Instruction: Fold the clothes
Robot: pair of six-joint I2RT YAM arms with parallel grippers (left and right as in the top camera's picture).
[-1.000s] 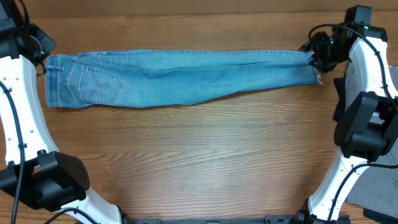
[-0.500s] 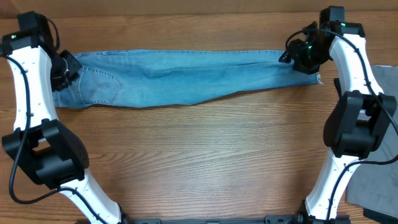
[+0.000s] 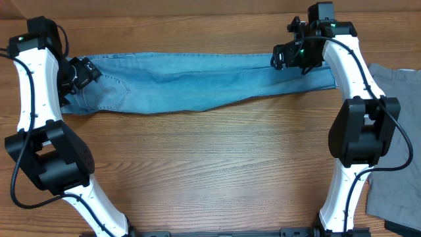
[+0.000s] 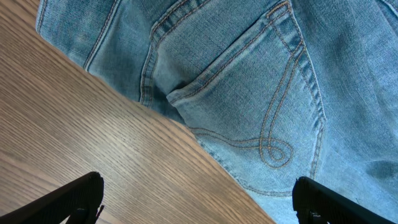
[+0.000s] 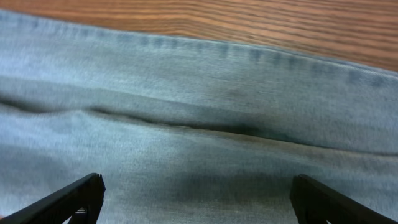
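Your table [image 3: 210, 164] is brown wood, with the grain running the same way as the jeans [image 3: 197, 82] that lie flat on it. You have them stretched sideways in one long strip along the far side, folded leg on leg. The waist and a back pocket [image 4: 261, 106] are at the left end (the pocket's orange stitching shows in the left wrist view). Just past the jeans' other end, a grey cloth [image 3: 406, 92] lies at the right edge.
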